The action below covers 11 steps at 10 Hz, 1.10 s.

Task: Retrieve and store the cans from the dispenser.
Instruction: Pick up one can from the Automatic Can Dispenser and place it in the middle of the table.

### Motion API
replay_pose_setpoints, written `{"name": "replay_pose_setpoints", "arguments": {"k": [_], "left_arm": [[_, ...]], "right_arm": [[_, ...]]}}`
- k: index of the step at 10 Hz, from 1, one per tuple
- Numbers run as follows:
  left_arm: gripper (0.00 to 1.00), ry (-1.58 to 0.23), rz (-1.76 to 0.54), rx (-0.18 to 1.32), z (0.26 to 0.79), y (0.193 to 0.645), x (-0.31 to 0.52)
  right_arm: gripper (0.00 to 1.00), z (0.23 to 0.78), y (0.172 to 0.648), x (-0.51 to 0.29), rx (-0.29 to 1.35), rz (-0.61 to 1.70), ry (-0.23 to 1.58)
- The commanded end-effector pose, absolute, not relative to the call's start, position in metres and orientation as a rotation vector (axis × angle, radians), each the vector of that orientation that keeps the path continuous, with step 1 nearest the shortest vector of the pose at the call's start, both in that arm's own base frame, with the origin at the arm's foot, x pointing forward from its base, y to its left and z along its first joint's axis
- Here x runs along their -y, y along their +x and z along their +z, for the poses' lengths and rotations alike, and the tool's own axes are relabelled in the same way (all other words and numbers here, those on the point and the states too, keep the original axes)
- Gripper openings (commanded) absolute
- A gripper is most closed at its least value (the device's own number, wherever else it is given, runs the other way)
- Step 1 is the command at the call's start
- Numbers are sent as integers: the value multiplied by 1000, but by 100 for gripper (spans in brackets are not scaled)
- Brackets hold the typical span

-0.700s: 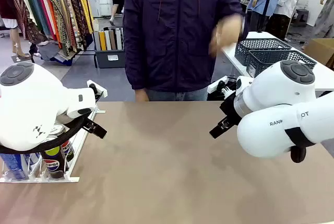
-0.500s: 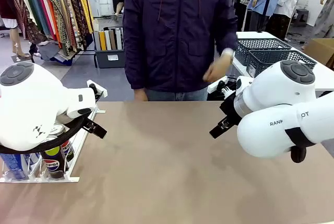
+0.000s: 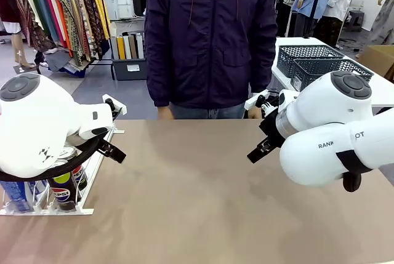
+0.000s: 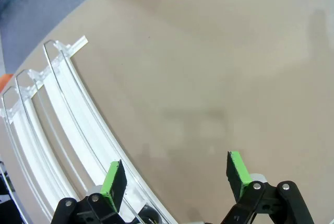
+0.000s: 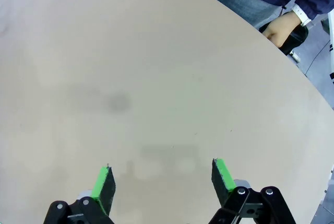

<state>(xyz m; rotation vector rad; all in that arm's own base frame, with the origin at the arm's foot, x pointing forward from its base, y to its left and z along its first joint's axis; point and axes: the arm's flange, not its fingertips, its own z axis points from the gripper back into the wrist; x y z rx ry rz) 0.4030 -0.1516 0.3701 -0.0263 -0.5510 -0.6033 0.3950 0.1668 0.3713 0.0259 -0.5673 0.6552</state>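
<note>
At the near left of the table (image 3: 197, 196), the dispenser (image 3: 92, 167) is seen with the cans (image 3: 63, 191) gathered at its near end, largely masked by the left arm (image 3: 37, 122). The left gripper (image 4: 176, 174) is spread wide and empty, poised over the rack's outer rail and the bare tabletop beside it. Were it lowered from this offset, a wire rail could be struck by one pad, or a can pinched off-centre and tipped. Further right, the right gripper (image 5: 164, 182) is likewise wide open with nothing held, over bare table. A person's hand (image 5: 279, 28) hangs just beyond the far edge and could be met by a far sweep. The number of cans cannot be counted. No storage place can be confirmed, though dark baskets (image 3: 314, 61) are seen far right.
</note>
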Motion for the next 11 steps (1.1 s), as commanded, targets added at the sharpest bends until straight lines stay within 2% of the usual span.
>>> {"name": "replay_pose_setpoints", "arguments": {"k": [1,8,9,10,11], "left_arm": [[100,-26,-604,551,370,403,152],[100,-26,-604,551,370,403,152],[100,-26,-603,551,370,403,152],[100,-131,-624,415,386,399,149],[100,-345,-587,349,412,393,149]], "right_arm": [[100,371,395,-167,567,655,26],[100,371,395,-167,567,655,26],[100,380,389,-163,476,673,117],[100,396,381,-157,360,687,278],[100,420,373,-147,304,569,416]]}}
